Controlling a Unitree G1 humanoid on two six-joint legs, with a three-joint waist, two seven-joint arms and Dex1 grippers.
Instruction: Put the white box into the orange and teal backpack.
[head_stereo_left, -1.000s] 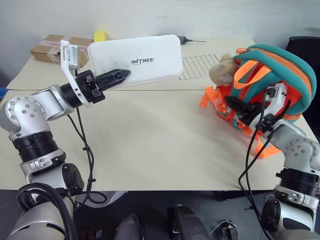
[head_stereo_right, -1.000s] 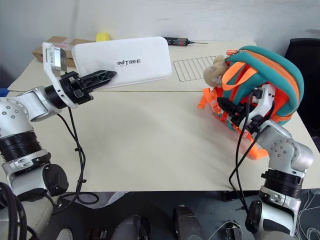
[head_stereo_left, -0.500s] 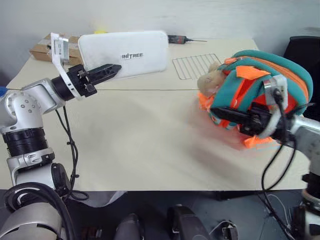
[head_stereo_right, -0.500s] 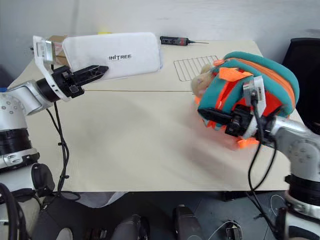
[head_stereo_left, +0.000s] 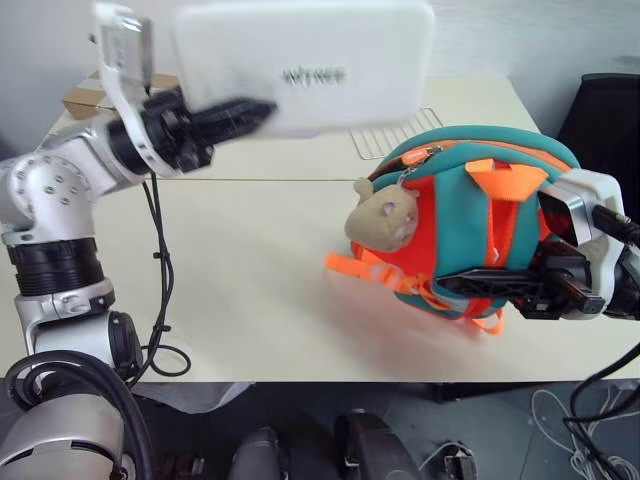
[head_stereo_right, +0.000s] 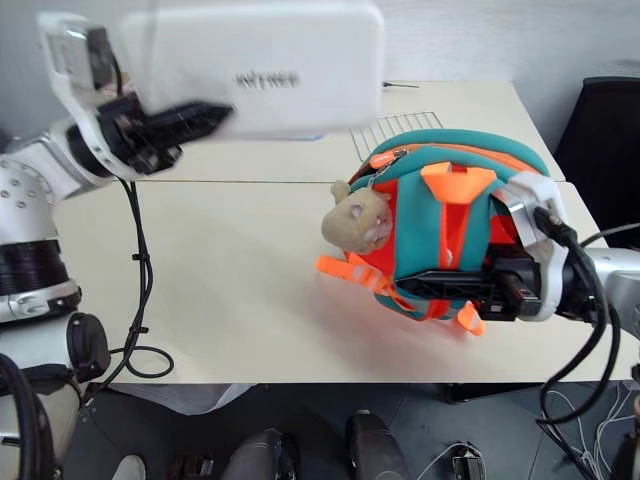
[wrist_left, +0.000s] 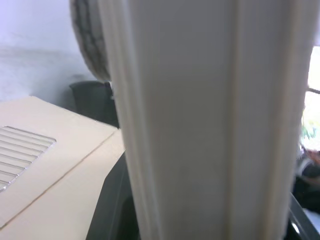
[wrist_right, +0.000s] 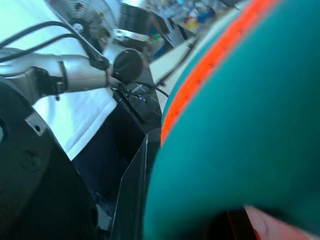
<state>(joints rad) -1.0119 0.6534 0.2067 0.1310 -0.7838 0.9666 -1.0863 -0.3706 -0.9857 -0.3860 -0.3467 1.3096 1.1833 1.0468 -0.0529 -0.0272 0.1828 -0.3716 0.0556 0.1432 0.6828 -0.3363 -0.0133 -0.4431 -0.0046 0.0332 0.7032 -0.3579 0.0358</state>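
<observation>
The box (head_stereo_left: 305, 65) is plain white with small dark lettering on its face. The backpack (head_stereo_left: 470, 235) has an orange body under a teal top and edging, with orange straps (a tan plush toy (head_stereo_left: 385, 215) hangs at its front). The table (head_stereo_left: 250, 290) is pale beige.

White box (head_stereo_left: 305, 65): one short line of small dark lettering on its broad face, near the middle; motion blur smears it, so the letters cannot be read with any certainty. No other print, label, number or sign is legible on anything else in these views.
</observation>
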